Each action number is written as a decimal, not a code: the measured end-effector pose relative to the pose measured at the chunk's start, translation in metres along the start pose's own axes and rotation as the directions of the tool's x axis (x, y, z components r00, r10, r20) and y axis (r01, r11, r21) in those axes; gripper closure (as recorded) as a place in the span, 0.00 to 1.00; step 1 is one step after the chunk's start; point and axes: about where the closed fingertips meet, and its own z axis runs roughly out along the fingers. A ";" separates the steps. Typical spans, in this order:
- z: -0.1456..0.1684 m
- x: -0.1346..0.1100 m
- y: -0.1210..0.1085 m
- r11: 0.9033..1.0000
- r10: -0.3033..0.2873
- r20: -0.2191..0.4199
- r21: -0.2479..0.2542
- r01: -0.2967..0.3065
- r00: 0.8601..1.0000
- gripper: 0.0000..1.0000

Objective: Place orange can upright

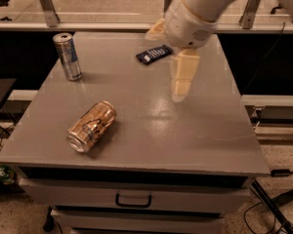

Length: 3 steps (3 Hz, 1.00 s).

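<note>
The orange can [91, 126] lies on its side on the grey table [200, 130], near the front left, with its silver top rim facing the front-left corner. It is golden-orange with dark swirling markings. My gripper [182, 82] hangs above the middle of the table, to the right of the can and farther back, well apart from it. It holds nothing that I can see. The white arm reaches in from the top right.
A slim silver-and-blue can [67, 56] stands upright at the back left of the table. A dark flat packet [154, 54] lies at the back centre, just left of the gripper. A drawer with a handle [133, 199] sits under the tabletop. A rail runs behind.
</note>
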 end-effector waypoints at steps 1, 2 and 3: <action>0.026 -0.028 -0.016 0.988 -0.144 0.023 -0.054 0.145 0.989 0.00; 0.047 -0.053 -0.020 0.956 -0.279 0.011 -0.089 0.279 0.960 0.00; 0.076 -0.074 0.001 0.876 -0.473 -0.047 -0.133 0.463 0.880 0.00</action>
